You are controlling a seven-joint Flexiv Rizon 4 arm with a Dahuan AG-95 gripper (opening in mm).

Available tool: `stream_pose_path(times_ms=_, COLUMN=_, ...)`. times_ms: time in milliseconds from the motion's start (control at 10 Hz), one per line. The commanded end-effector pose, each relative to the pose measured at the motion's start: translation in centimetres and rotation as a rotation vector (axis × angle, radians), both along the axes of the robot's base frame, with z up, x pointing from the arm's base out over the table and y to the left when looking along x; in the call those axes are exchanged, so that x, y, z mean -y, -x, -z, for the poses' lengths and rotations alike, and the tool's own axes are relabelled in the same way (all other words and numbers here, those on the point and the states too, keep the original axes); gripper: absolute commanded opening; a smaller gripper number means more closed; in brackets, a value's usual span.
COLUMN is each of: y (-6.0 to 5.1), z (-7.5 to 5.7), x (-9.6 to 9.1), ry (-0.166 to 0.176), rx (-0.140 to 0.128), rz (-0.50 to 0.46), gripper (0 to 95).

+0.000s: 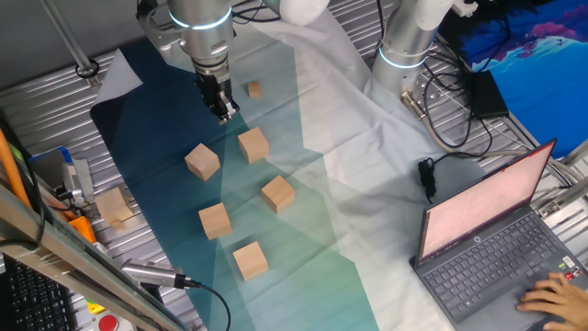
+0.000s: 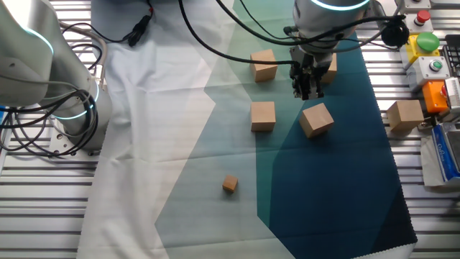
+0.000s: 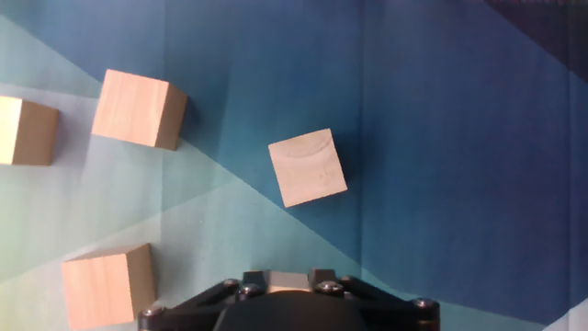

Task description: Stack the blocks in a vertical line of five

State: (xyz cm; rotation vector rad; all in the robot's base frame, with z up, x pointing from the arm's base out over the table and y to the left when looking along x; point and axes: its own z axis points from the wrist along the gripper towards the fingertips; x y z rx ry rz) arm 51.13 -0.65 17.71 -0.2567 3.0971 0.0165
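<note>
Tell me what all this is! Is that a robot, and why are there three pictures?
Yes, it's a robot arm. At its tip is a gripper, like two fingers. It holds nothing now and hangs above the cloth. Two pictures come from cameras beside the table, on different sides. The third comes from a camera on the robot's hand, looking straight down. On the cloth lie five wooden blocks, all apart, none stacked yet, plus one tiny cube. A paler block sits off the cloth. At the edge, a person's hand rests on a laptop.
</note>
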Motion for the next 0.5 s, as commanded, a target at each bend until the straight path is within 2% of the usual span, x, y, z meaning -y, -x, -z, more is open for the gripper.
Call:
stream_pose_path(times_ms=100, y=-0.5, z=0.2, x=0.3, ry=0.001, rx=-0.001, rz=-0.011, gripper=0.0)
stream_pose_path(times_ms=500, y=-1.7, z=0.6, x=0.8, ry=-0.001, rx=-0.007, rz=-0.021, gripper=0.0)
